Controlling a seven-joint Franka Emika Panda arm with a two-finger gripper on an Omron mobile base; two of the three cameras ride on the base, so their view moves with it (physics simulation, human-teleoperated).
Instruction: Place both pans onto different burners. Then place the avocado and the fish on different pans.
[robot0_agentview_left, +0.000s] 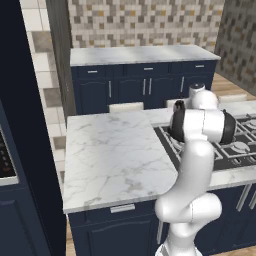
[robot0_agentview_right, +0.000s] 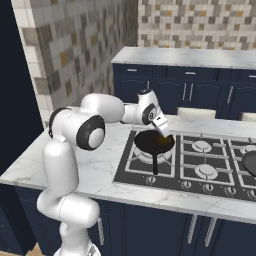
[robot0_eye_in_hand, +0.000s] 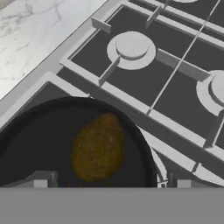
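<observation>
The gripper (robot0_agentview_right: 164, 131) is hanging just above the near pan (robot0_agentview_right: 154, 142) with its fingers (robot0_eye_in_hand: 40, 183) spread wide apart and holding nothing. This pan is sitting on the left burner of the cooktop (robot0_agentview_right: 212, 187), its short handle (robot0_agentview_right: 155, 164) pointing toward the front edge and the row of knobs (robot0_agentview_right: 186, 185). The avocado (robot0_eye_in_hand: 98, 148) is lying loose inside the pan, a little off centre, directly under the open fingers — nothing is standing between them. A second pan (robot0_agentview_right: 249, 162) is resting at the far right of the cooktop, cut off by the picture edge, well apart from the first. Between the two pans, two bare burners (robot0_agentview_right: 203, 146) are showing under the light grey grates (robot0_eye_in_hand: 131, 100). To the left of the cooktop a marble counter (robot0_agentview_left: 112, 157) is stretching out — the robot's white arm (robot0_agentview_right: 102, 111) is reaching across it. Behind, another counter (robot0_agentview_left: 140, 54) is running along a tiled wall (robot0_agentview_right: 197, 22) over dark blue cabinets (robot0_agentview_left: 127, 87).
</observation>
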